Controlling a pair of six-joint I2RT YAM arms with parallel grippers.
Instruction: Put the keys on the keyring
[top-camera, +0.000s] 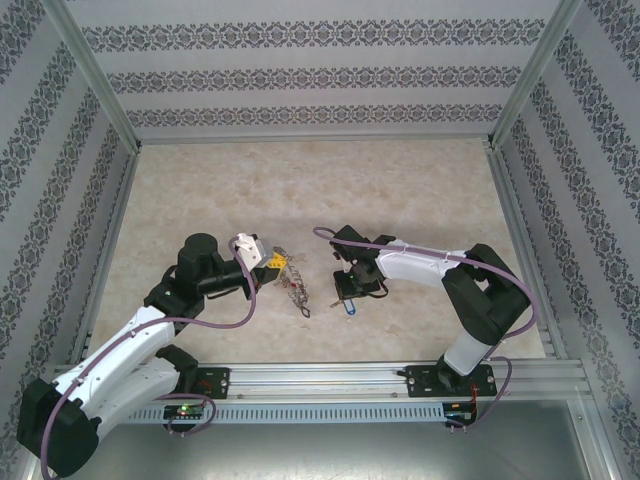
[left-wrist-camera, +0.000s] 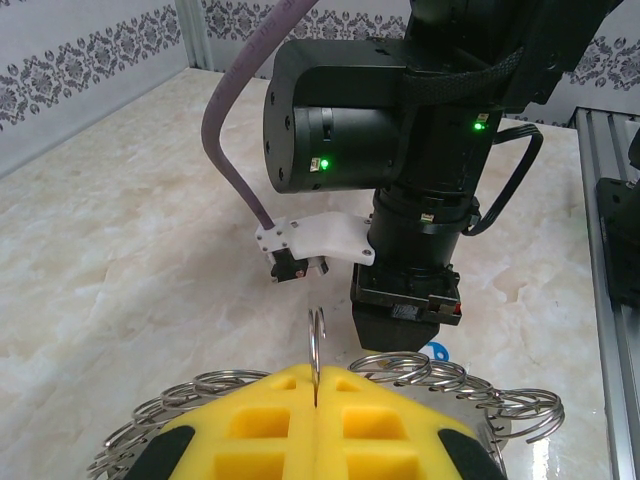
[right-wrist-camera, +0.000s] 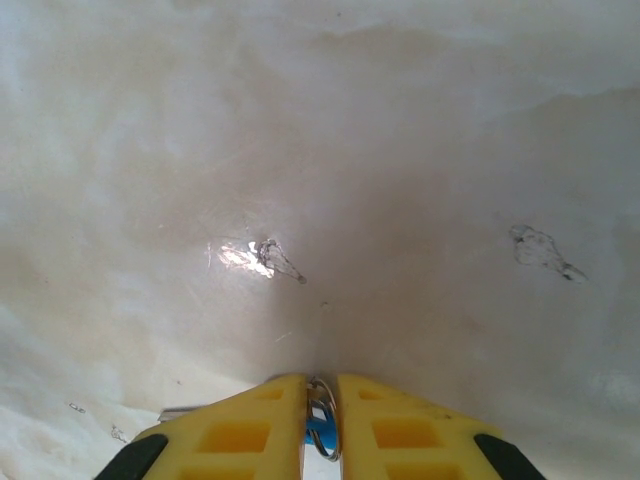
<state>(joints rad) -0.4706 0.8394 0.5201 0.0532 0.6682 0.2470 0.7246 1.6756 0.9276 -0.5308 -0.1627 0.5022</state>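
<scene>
left gripper (left-wrist-camera: 315, 392): jaws clamped on keyring (left-wrist-camera: 425, 372)
right gripper (right-wrist-camera: 320, 388): jaws pinching blue key (right-wrist-camera: 316, 436) by its ring
tip: probably firm the grip first, then approach keyring edge-on, slowly

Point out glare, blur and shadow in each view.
Right wrist: a glare patch burns out on the marble table; the yellow fingertips and blue-tagged key blur up close. Left wrist: keyring loops glint, green lights glow on the right arm. Top external: even, soft-shadowed light.
</scene>
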